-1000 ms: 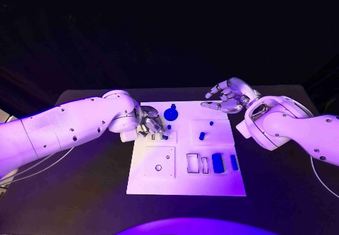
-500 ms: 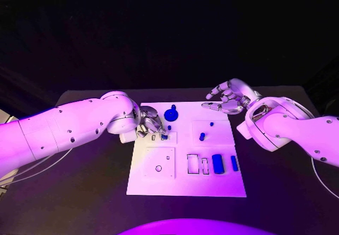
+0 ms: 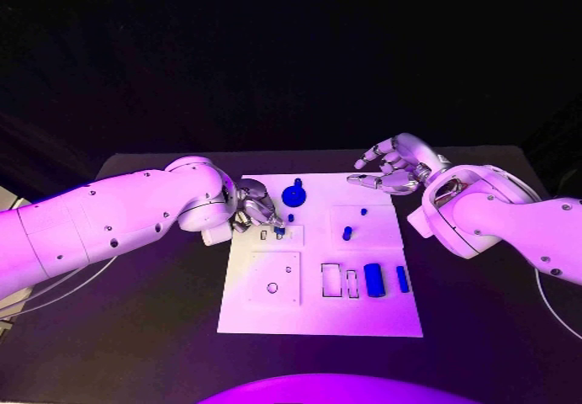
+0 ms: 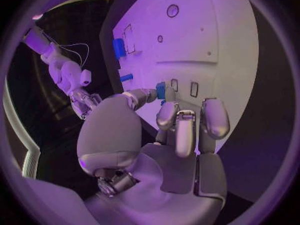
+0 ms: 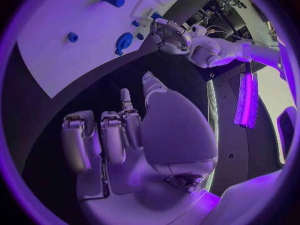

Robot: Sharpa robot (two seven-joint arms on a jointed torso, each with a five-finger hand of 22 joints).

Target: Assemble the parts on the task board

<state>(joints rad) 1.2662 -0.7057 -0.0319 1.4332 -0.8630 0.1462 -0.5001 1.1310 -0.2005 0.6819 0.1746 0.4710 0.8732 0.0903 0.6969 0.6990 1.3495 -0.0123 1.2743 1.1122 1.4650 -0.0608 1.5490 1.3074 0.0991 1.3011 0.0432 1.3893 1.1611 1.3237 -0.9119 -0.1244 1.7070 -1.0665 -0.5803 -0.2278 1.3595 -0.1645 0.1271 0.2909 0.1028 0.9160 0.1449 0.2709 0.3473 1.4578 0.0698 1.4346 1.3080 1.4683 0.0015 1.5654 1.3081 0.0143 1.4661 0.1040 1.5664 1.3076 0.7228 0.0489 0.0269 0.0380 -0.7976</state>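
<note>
Blue part [image 4: 160,90], small and blocky, is pinched by the left hand [image 4: 164,135], plain in its wrist view; head view shows the right hand [image 3: 390,172] spread, holding nothing, upper right of the board [image 3: 319,316].

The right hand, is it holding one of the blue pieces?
No, the right hand hovers with fingers spread and nothing in them, beyond the far right corner of the task board.

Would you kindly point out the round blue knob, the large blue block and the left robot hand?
round blue knob [image 3: 293,197]: head view, on its disc.
large blue block [image 3: 373,280]: head view, middle of its top.
left robot hand [image 3: 258,210]: head view, on its curled silver fingers.
</note>
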